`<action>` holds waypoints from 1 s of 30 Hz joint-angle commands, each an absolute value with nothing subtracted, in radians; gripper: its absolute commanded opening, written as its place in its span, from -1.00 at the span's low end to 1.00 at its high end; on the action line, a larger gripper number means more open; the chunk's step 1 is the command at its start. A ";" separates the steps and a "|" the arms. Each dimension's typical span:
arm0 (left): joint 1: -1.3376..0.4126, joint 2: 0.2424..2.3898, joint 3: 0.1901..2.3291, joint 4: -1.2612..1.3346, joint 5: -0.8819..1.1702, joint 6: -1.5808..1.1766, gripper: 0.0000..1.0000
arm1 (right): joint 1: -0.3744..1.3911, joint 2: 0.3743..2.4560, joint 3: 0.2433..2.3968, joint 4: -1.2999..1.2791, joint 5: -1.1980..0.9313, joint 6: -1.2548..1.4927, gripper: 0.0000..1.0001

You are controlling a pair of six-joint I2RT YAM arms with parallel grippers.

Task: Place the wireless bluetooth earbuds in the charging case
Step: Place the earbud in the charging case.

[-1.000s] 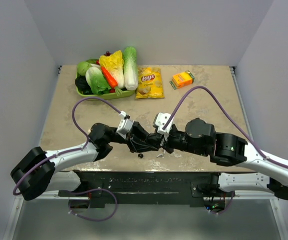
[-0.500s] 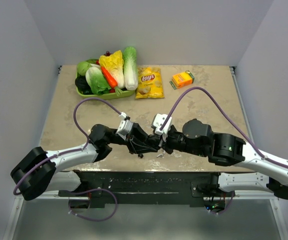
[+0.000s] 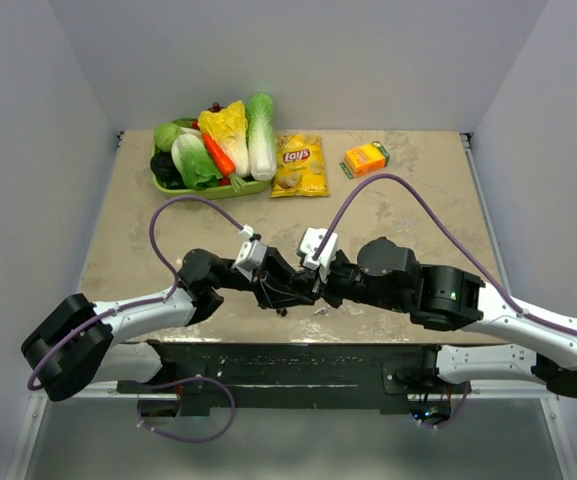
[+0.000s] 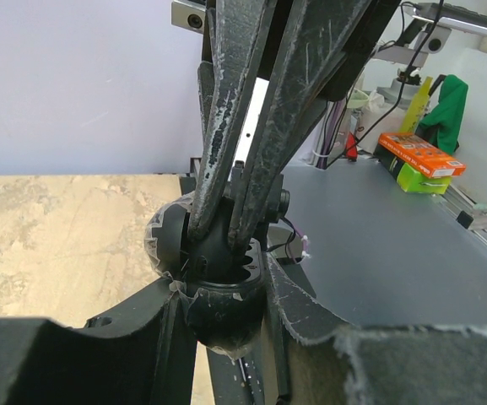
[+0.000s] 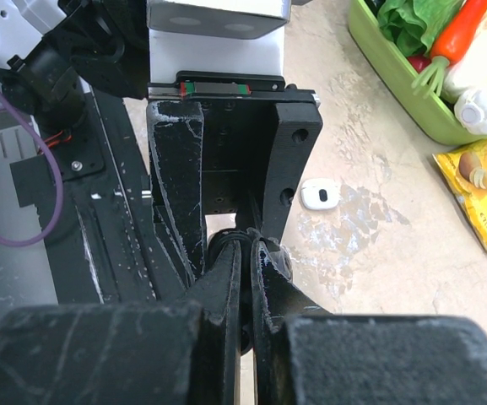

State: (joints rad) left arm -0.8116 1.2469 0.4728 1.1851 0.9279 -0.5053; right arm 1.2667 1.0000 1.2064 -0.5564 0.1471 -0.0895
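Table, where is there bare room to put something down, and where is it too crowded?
Bare stone lies on the right, between the orange box and the right arm, and on the left, between the vegetable tray and the left arm. Crowded: the near middle, where both jaws meet beside a white scrap and a black earbud.

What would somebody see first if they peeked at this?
The two black claws meeting nose to nose at the near middle of the table: the left claw is shut on a round black case, and the right claw pokes in at it. Then the bright vegetables in a green tray at the far left, with a yellow chip bag and an orange box to their right.
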 commanded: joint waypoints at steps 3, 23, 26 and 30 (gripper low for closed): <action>-0.811 1.210 0.486 1.244 0.910 -0.494 -1.00 | 1.275 0.985 1.175 -0.578 0.160 -0.068 -1.00; -0.813 1.223 0.482 1.273 0.893 -0.518 -1.00 | 1.290 1.046 1.158 -0.537 0.189 -0.051 -1.00; -0.811 1.226 0.476 1.281 0.887 -0.518 -1.00 | 1.293 1.046 1.160 -0.529 0.196 -0.043 -0.98; -0.811 1.229 0.466 1.293 0.879 -0.520 -1.00 | 1.292 1.034 1.163 -0.506 0.212 -0.026 -0.75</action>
